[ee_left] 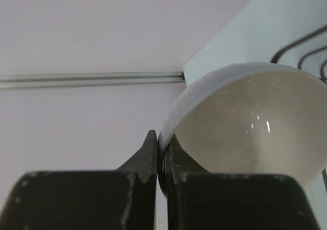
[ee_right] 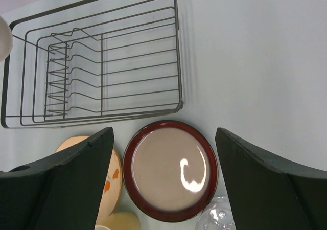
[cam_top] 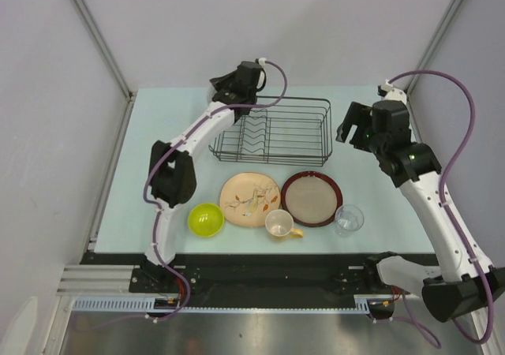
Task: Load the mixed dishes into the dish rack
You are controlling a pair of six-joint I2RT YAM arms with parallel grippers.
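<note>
Left claw [ee_left: 159, 143]: jaws pinched nearly together on the rim of the white bowl [ee_left: 245, 122], one finger inside the wall, one outside. You are carrying it tipped on edge, hollow facing the wrist camera, over the far left corner of the dish rack [cam_top: 327, 131].

- Bowl: smooth, glossy white, with a thick rounded lip. It reads as glazed ceramic, so likely stiff, slick and chippable. A one-point rim pinch lets it pivot; lower it slowly and keep it off the wires until it is seated.

Right claw [ee_right: 164, 131]: spread wide, nothing in it, hanging off the rack's right end and looking down at the rack's near side.

- Dark-red-rimmed tan plate [cam_top: 312, 198]: flat on the table [cam_top: 158, 118] in front of the rack's right half. Shiny and probably hard to get under, so take it at the raised rim.
- Beige leaf-patterned plate [cam_top: 249, 199]: in front of the rack's middle, beside the red-rimmed plate.
- Lime-green bowl [cam_top: 205, 219]: nearer you than the rack's left end, upright.
- Cream cup [cam_top: 280, 224]: nearer still, between the plates, with a yellow handle. Grip the wall, not the handle.
- Small clear glass [cam_top: 348, 219]: off the rack's near right corner. Thin and fragile, so squeeze gently.
</note>
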